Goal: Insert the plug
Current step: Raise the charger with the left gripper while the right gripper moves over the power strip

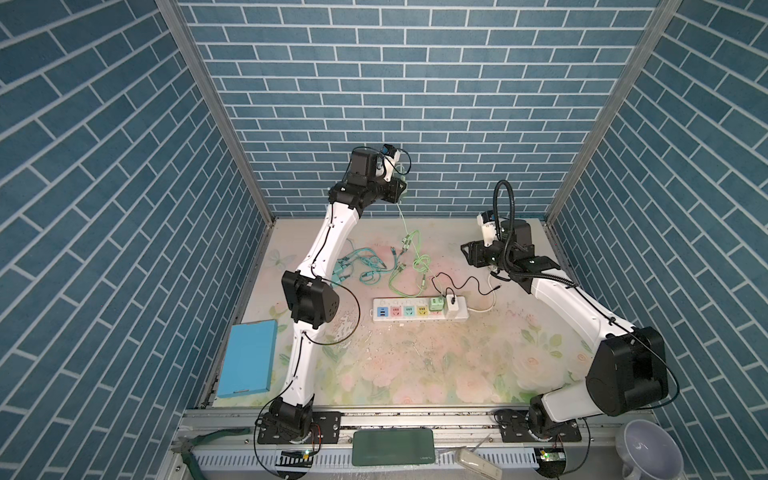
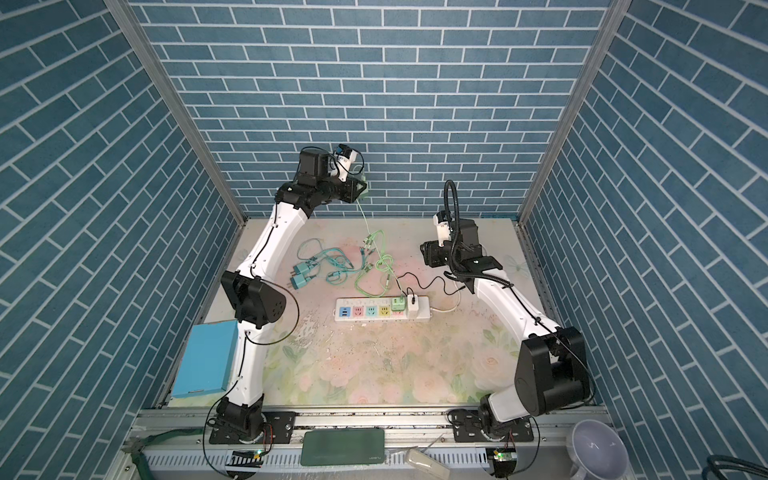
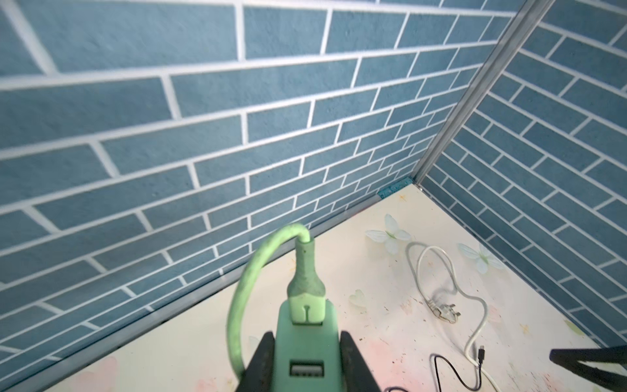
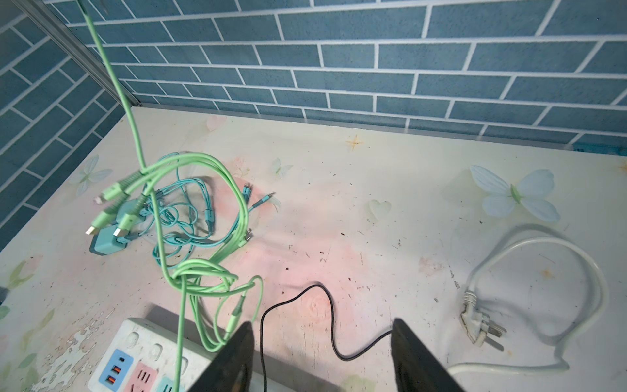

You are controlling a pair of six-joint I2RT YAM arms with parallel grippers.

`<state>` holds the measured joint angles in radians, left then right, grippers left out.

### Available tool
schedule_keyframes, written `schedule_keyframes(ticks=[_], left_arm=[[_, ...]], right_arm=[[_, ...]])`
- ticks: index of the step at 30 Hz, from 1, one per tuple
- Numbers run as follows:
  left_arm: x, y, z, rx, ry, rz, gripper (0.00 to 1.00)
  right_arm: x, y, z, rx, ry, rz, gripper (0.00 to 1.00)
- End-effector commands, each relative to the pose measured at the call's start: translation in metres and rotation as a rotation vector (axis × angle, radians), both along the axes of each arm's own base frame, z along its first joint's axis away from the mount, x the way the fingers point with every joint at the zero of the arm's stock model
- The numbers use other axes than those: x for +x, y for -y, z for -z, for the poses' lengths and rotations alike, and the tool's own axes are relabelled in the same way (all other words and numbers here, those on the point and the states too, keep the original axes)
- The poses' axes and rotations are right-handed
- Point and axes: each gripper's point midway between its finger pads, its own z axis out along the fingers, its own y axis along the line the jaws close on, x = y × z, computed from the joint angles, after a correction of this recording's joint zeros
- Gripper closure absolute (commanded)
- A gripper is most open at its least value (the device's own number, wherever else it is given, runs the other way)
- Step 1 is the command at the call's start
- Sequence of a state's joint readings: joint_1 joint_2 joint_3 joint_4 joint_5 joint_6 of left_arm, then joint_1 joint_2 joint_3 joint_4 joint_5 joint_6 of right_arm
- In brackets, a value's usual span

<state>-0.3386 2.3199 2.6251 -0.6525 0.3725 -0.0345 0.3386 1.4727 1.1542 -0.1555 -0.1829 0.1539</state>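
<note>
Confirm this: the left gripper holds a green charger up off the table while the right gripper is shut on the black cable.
Wrong on the right gripper: in the right wrist view its jaws stand open and empty, with the black cable lying on the table below. The left gripper does hold the green charger up off the table.

The green cable (image 4: pixel 181 275) is hanging from the green charger (image 3: pixel 305 354) in the raised left claw (image 3: pixel 307 342) and looping just behind the power strip (image 1: pixel 461 316), crowding that approach together with teal cables (image 4: pixel 174 239) and a black cable (image 4: pixel 314 286). A green adapter (image 1: pixel 435 304) and white adapter (image 1: pixel 452 306) are filling the strip's right end; the coloured sockets (image 1: pixel 401 311) beside them are lying uncovered. The counter (image 1: pixel 415 374) in front is lying open.
</note>
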Motion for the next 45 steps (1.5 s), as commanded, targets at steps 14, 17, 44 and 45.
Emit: schedule_keyframes(ticks=[14, 17, 44, 45], left_arm=[[0.014, -0.07, -0.018, 0.091, 0.034, -0.249, 0.98], [0.016, -0.085, -0.014, 0.135, 0.031, -0.308, 0.98], [0.003, -0.092, -0.029, 0.076, 0.035, -0.271, 1.0], [0.0, -0.089, -0.031, 0.058, 0.039, -0.256, 1.0]], right_arm=[[-0.027, -0.029, 0.018, 0.023, -0.09, -0.102, 0.36], [-0.038, -0.045, 0.02, 0.004, -0.124, -0.17, 0.36], [-0.03, -0.102, 0.111, -0.35, -0.398, -0.226, 0.38], [-0.025, -0.095, 0.117, -0.392, -0.412, -0.195, 0.39]])
